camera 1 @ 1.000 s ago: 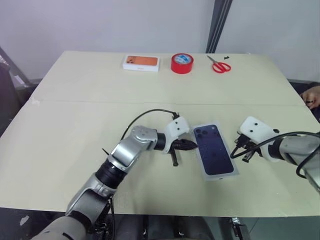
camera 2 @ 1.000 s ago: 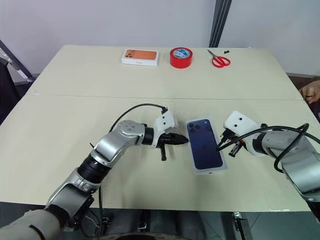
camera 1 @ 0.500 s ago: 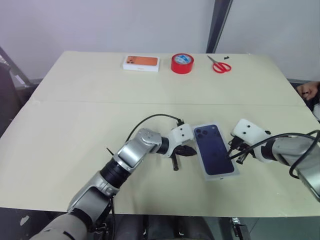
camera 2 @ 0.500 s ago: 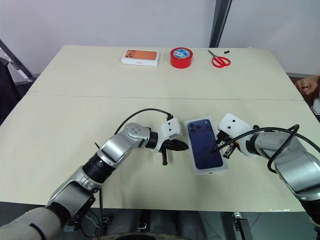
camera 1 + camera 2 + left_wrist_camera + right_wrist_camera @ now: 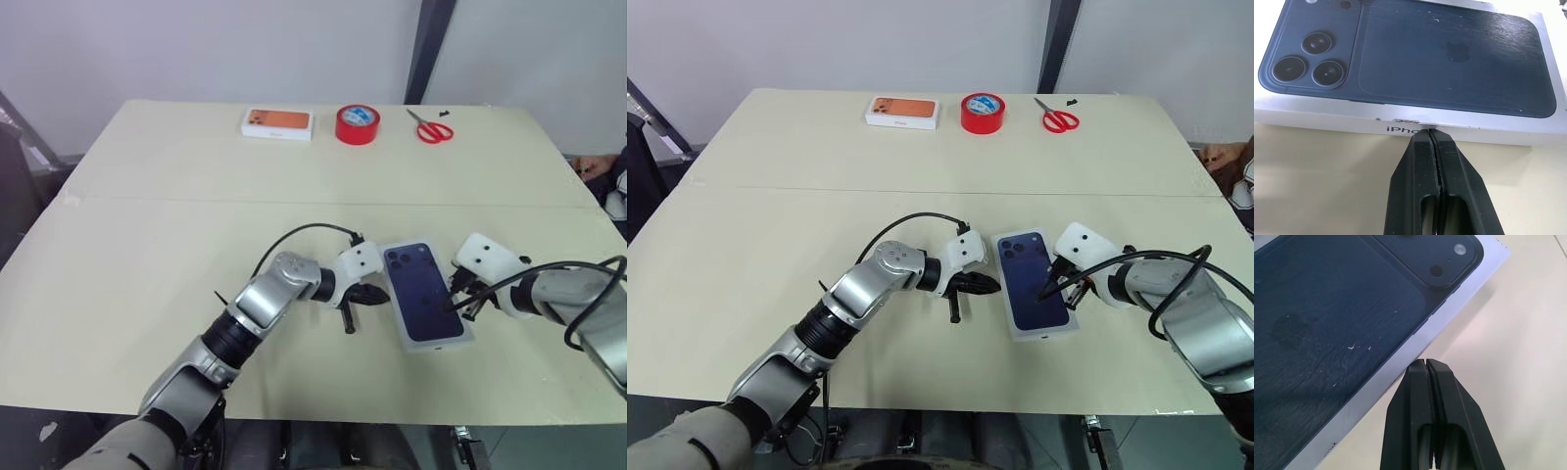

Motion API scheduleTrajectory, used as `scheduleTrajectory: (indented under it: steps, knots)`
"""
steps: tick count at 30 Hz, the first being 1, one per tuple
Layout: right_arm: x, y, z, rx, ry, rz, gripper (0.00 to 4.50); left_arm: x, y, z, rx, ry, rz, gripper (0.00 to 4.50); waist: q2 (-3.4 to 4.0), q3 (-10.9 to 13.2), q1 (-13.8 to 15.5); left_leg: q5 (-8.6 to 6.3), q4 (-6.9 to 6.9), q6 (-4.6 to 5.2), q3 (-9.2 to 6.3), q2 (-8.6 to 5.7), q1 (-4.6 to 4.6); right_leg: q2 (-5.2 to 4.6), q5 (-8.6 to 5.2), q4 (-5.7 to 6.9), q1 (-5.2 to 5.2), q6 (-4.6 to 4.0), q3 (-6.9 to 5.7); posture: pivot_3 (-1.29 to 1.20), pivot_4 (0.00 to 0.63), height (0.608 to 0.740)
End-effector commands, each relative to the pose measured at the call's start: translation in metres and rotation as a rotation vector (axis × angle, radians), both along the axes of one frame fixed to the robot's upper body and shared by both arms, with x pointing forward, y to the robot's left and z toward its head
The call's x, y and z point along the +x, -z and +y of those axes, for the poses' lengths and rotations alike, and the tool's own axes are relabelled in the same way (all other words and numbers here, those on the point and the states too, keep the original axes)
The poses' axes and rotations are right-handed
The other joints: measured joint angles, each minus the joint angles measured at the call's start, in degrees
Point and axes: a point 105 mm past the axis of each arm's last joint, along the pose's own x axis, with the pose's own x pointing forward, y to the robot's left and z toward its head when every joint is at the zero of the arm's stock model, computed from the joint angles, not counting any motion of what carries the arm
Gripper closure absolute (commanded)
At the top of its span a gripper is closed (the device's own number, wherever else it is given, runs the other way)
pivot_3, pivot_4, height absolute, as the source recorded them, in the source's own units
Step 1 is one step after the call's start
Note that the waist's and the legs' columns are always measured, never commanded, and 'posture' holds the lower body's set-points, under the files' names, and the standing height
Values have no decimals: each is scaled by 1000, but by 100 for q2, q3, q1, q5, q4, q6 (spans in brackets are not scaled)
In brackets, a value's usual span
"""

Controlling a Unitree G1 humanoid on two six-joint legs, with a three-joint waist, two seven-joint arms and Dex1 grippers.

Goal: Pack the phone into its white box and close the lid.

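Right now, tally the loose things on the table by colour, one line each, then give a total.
Red: 2, the tape roll and the scissors.
White with dark blue print: 1, the closed phone box under its lid.
White with orange print: 1, the box with the orange phone picture.
Black: 1, a small bit beside the scissors, too small to name.
Total: 5.
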Motion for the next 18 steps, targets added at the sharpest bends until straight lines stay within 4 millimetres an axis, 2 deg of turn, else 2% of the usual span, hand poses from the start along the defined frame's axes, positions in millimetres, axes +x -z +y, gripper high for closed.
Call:
scheduleTrajectory:
  steps: [1,18]
  knots:
    - [-1,-4,7,10,-31,-16,4437,-5,-23,-10,-96,37,-46,4500,0,0,1,0,0,0,0,0,0,0,0,0,0,0,0,0,150,725]
    - [-1,2,2,-1,-12,2,4437,-7,-30,-10,-120,42,-58,4500,0,0,4,0,0,0,0,0,0,0,0,0,0,0,0,0,150,725]
